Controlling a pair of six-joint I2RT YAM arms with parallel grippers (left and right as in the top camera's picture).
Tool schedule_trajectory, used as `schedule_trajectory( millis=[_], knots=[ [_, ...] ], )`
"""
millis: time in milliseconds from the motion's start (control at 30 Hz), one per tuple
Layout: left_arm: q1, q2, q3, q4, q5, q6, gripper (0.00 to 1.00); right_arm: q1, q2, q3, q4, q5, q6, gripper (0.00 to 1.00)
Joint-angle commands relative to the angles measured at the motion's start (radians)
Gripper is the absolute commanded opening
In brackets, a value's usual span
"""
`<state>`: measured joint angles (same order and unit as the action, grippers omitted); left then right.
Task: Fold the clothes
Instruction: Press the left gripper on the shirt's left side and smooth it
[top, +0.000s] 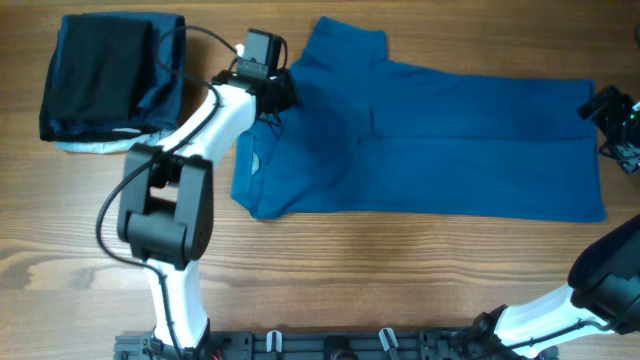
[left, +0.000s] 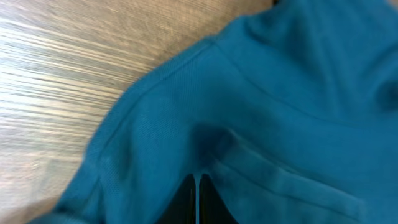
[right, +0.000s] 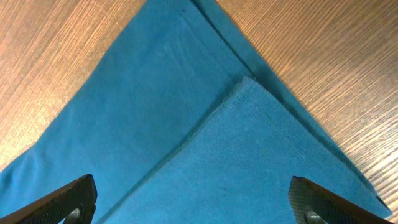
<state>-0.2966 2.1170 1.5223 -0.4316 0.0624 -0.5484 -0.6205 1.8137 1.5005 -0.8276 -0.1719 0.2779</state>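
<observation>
Clothes (top: 450, 150) partly under left hand (top: 277, 100)

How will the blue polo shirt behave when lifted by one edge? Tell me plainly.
Probably floppy: the blue polo shirt puckers into folds where the left hand pinches it. Likely light for its size, since its layers lie thin and flat on the table. It should drape and sag, not hold shape.
</observation>
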Motion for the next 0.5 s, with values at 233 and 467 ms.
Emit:
schedule_trajectory(
  millis=[233, 467],
  knots=[
    [0.006, 0.079, -0.006, -0.101, -0.134, 0.023, 0.04, 0.000, -0.005, 0.003, 0.005, -0.017, -0.013, 1.00],
    [0.007, 0.105, -0.077, -0.191, -0.143, -0.022, 0.04, 0.000, -0.005, 0.003, 0.005, -0.017, -0.013, 1.00]
  ],
)
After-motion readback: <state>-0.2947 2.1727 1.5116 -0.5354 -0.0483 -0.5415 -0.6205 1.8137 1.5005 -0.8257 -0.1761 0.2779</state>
